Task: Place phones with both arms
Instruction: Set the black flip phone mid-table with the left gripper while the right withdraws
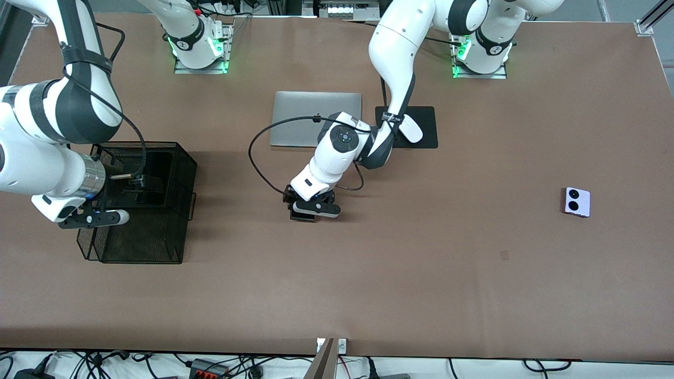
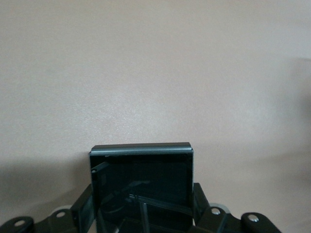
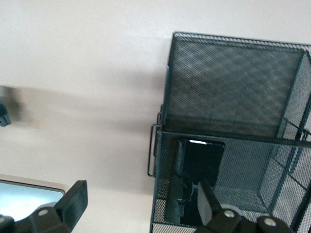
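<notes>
tabletop (image 1: 421,273): brown, carries everything; laptop (image 1: 300,118) and mouse (image 1: 413,130) lie near the bases, likely just clutter
basket (image 1: 158,247): black mesh, toward the right arm's end; seemingly the drop spot, a long phone (image 3: 201,165) already stands in it
right gripper (image 1: 95,217): fingers apart over the basket, holding nothing
left gripper (image 1: 314,206): low at mid-tabletop, clamped on the small black phone (image 2: 142,174) by its edges, probably for carrying
lilac phone (image 1: 575,202): flat, toward the left arm's end, still to fetch
</notes>
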You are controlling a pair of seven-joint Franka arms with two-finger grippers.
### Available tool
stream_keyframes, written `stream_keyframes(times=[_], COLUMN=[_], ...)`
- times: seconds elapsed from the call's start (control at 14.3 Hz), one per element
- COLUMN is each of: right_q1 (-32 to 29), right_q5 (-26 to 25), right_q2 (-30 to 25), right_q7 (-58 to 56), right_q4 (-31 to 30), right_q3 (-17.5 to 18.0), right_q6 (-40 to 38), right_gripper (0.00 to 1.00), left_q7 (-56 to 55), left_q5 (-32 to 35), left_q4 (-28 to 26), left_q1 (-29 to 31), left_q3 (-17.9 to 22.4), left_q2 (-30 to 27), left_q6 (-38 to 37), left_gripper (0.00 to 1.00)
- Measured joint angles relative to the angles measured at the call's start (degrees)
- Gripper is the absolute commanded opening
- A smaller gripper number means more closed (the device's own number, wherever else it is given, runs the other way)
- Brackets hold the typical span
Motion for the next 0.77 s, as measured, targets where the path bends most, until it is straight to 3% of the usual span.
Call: stream_keyframes(times=[0.56,0.77], right_q1=[1.4,2.4], right_q5=[0.0,0.1], right_q2=[1.9,2.5], right_q7=[0.0,0.0], right_q4=[0.5,0.5], right_q3=[0.0,0.0], right_q6=[2.4,3.8], right_gripper=[1.00,1.00], left_q7=[0.9,0.5], left_q5=[0.8,11.3], left_q4=[0.0,-4.4], left_q1=[0.6,8.7], left_q3=[1.5,-3.9], left_q2=[-0.3,-7.7], left_q6=[1.5,1.6], left_gripper=[1.00,1.00])
